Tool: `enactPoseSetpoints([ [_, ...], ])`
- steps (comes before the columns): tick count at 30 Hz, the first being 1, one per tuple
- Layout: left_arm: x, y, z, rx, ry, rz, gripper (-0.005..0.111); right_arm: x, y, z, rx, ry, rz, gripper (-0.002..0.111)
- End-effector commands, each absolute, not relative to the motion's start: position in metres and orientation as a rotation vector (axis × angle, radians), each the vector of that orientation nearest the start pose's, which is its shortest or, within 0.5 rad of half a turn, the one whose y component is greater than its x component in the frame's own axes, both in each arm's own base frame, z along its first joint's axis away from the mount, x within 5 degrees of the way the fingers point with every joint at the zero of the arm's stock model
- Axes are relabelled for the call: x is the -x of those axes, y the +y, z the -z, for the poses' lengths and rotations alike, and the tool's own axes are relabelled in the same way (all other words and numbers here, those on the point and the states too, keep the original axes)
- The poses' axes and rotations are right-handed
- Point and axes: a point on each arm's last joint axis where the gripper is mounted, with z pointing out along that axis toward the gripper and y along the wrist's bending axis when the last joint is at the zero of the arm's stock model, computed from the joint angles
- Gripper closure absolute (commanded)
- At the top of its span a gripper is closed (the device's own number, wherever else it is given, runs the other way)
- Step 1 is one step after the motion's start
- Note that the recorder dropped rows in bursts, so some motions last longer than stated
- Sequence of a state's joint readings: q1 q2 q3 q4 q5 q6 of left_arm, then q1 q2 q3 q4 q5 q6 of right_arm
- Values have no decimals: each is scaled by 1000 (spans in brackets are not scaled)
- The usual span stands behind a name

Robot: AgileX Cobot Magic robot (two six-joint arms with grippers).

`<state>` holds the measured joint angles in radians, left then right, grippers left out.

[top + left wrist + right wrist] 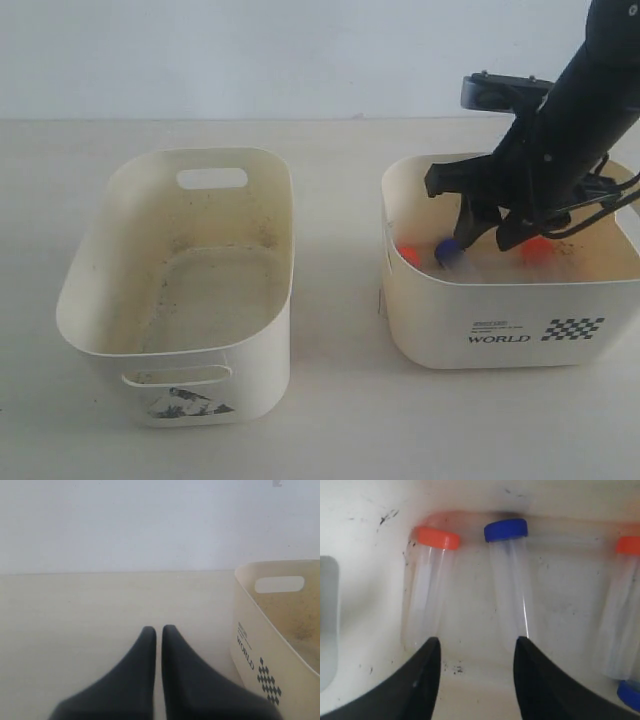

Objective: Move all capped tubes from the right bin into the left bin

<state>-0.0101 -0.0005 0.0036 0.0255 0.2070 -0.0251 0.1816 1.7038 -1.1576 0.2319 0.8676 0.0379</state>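
Picking: right gripper (476,643) in right bin (440,320), fingers (422,680) apart. Next: clamp blue-capped tube (511,585). Left gripper (159,629) fingers together.

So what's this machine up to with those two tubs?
It's moving capped tubes from the right bin to the left bin. The right claw is down inside the right bin, open, near an orange-capped tube and a blue-capped tube. All four tubes lie there; the left bin holds none. The left claw is shut, over the table.

Lab-like tabletop (338,300), capped tubes (507,580)
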Motion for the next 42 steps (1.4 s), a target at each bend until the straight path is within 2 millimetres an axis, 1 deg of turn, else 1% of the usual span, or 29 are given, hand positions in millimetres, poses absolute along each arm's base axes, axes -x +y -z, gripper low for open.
enactPoseSetpoints([
  [1, -56, 0, -195, 8, 1686, 16, 102, -335, 77, -213, 4, 2869, -313, 58],
  [4, -56, 0, -195, 8, 1686, 16, 102, -339, 78, -206, -51, 2862, -319, 37],
  [5, -56, 0, -195, 8, 1686, 16, 102, -340, 78, -204, -56, 2860, -318, 35],
  [9, -56, 0, -195, 8, 1686, 16, 102, -345, 78, -193, -53, 2873, -299, 38],
  [14, -56, 0, -195, 8, 1686, 16, 102, -352, 78, -179, -71, 2866, -284, 39],
  [19, -56, 0, -195, 8, 1686, 16, 102, -357, 78, -159, -81, 2889, -272, 40],
  [23, -56, 0, -195, 8, 1686, 16, 102, -358, 77, -147, -64, 2921, -243, 45],
  [26, -56, 0, -195, 8, 1686, 16, 102, -359, 77, -137, -68, 2942, -237, 45],
  [29, -56, 0, -195, 8, 1686, 16, 102, -360, 77, -133, -64, 2948, -229, 46],
  [31, -56, 0, -195, 8, 1686, 16, 102, -360, 77, -132, -54, 2948, -219, 51],
  [33, -56, 0, -195, 8, 1686, 16, 102, -360, 76, -132, -40, 2948, -206, 59],
  [40, -56, 0, -195, 8, 1686, 16, 102, -358, 76, -131, -38, 2973, -205, 94],
  [42, -56, 0, -195, 8, 1686, 16, 102, -358, 76, -131, -38, 2980, -204, 102],
])
